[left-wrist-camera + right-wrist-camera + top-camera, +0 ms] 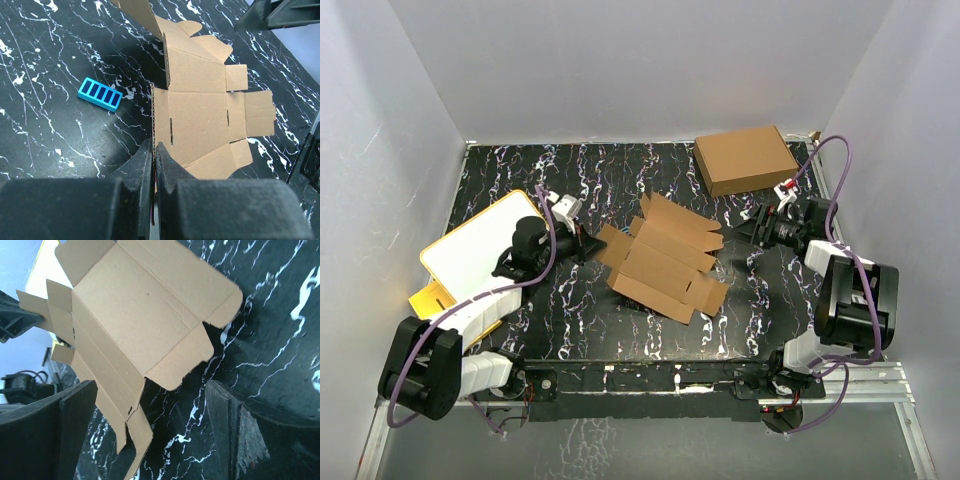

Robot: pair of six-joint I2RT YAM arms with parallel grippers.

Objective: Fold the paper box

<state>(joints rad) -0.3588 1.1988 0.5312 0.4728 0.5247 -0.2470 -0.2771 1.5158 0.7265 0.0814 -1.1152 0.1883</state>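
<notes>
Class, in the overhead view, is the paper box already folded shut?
No, the paper box lies spread open as a cut sheet, its flaps and tabs sticking out.

Matt brown cardboard paper box [665, 265], smooth marbled table [570, 312]

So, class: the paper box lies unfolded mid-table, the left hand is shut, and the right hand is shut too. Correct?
No: the right wrist view shows the right hand open, fingers wide apart. The paper box lies mid-table and the left hand is shut.
</notes>
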